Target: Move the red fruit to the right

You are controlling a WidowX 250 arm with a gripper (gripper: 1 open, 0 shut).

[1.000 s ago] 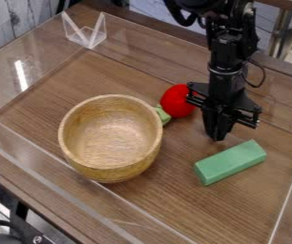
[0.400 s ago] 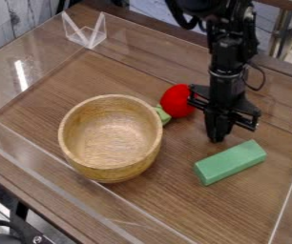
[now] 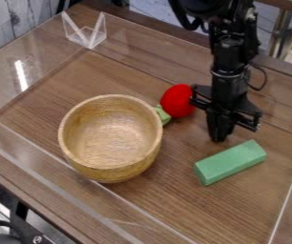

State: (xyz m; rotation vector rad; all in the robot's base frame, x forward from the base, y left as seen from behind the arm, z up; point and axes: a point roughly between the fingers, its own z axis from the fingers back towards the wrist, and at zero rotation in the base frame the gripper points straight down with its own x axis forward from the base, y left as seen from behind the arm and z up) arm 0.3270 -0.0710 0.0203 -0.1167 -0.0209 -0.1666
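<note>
Nothing appears to have shifted on the tabletop since the earlier frame; your arm holds its place. Going left to right, you have one clear rack-like piece far off beyond the jaws, then one wooden bowl, well to the left of them. One red fruit, green leafy end toward the bowl, lies just left of your gripper. Your jaws are closed, low over the wood; whether they pinch anything, you cannot tell. One green block sits just in front of them.
</note>
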